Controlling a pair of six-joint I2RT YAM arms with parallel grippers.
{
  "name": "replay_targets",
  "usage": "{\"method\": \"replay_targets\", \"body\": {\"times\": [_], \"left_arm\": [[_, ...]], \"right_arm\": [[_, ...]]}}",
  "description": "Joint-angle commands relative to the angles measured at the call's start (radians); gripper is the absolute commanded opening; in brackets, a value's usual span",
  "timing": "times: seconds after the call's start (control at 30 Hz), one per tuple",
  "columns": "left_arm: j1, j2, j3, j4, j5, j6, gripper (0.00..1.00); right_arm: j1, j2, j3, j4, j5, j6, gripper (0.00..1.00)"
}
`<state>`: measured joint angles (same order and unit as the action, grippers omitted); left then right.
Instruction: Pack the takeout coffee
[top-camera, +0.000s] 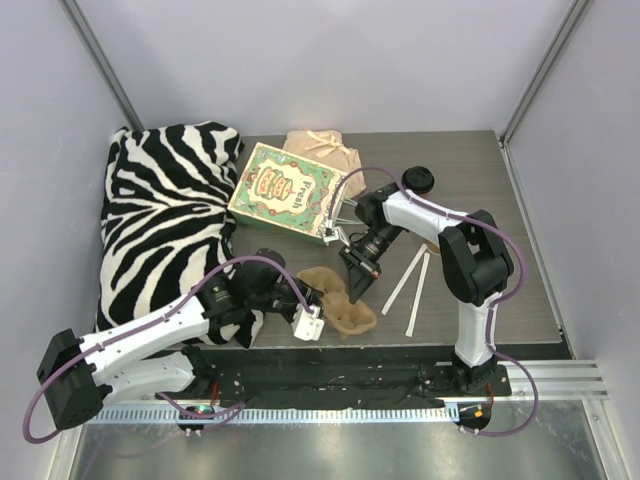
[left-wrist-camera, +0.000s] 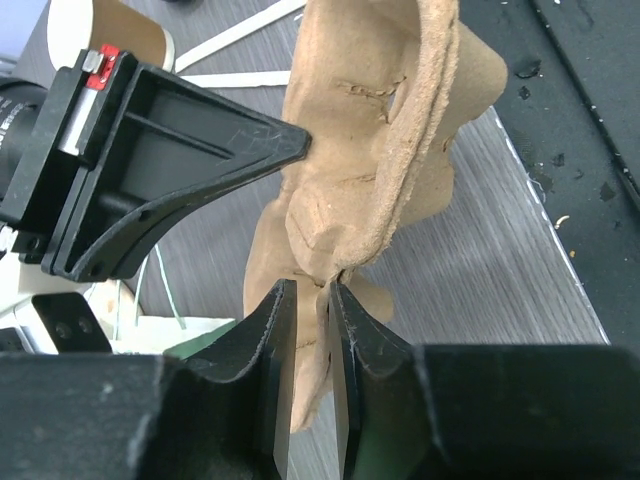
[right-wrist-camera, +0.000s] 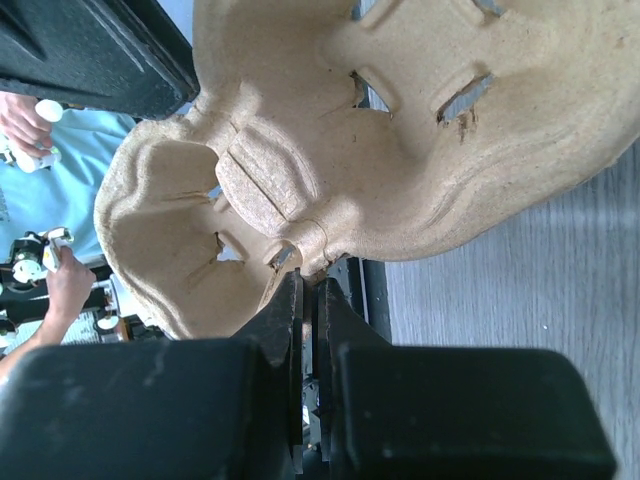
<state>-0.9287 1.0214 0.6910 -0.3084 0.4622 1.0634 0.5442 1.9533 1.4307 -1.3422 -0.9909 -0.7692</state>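
A moulded brown pulp cup carrier (top-camera: 345, 312) hangs between both grippers near the table's front middle. My left gripper (top-camera: 312, 300) is part open around one thin edge of the carrier (left-wrist-camera: 390, 130), its jaws (left-wrist-camera: 310, 290) not yet pinching the pulp. From the opposite side, my right gripper (top-camera: 357, 283) pinches the rim of the carrier (right-wrist-camera: 400, 150) at its tips (right-wrist-camera: 310, 280). A round black lid (top-camera: 418, 180) shows behind the right arm at the back right. It may be the takeout coffee, but any cup under it is hidden.
A green printed paper bag (top-camera: 285, 192) lies flat at the middle back, with a brown paper bag behind it. A zebra-striped cushion (top-camera: 165, 220) fills the left side. White strips (top-camera: 412, 280) lie right of the grippers. A brown cup edge (left-wrist-camera: 115, 25) peeks behind the right gripper.
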Motion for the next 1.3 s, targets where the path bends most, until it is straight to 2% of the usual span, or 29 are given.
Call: {"method": "replay_targets", "body": {"times": [0.0, 0.47, 0.6, 0.67, 0.8, 0.97, 1.27], "left_arm": [[-0.018, -0.007, -0.011, 0.097, 0.004, 0.029, 0.24], [-0.068, 0.049, -0.014, 0.183, -0.013, 0.07, 0.18], [-0.087, 0.049, -0.034, 0.23, -0.016, 0.069, 0.2], [-0.093, 0.048, -0.042, 0.248, -0.008, 0.064, 0.25], [-0.098, 0.049, -0.059, 0.227, 0.019, 0.128, 0.3], [-0.098, 0.092, -0.028, 0.14, 0.041, 0.158, 0.3], [-0.102, 0.167, 0.019, 0.109, 0.047, 0.22, 0.22]], "right_arm": [[0.025, -0.007, 0.036, -0.167, -0.172, -0.022, 0.01], [0.065, 0.029, 0.083, -0.167, -0.203, 0.005, 0.01], [0.066, 0.045, 0.091, -0.166, -0.221, 0.008, 0.01], [0.066, 0.047, 0.089, -0.164, -0.227, 0.008, 0.01], [0.066, 0.052, 0.097, -0.164, -0.229, 0.015, 0.01], [0.066, 0.059, 0.114, -0.166, -0.226, 0.022, 0.01], [0.066, 0.076, 0.116, -0.167, -0.226, 0.021, 0.01]]}}
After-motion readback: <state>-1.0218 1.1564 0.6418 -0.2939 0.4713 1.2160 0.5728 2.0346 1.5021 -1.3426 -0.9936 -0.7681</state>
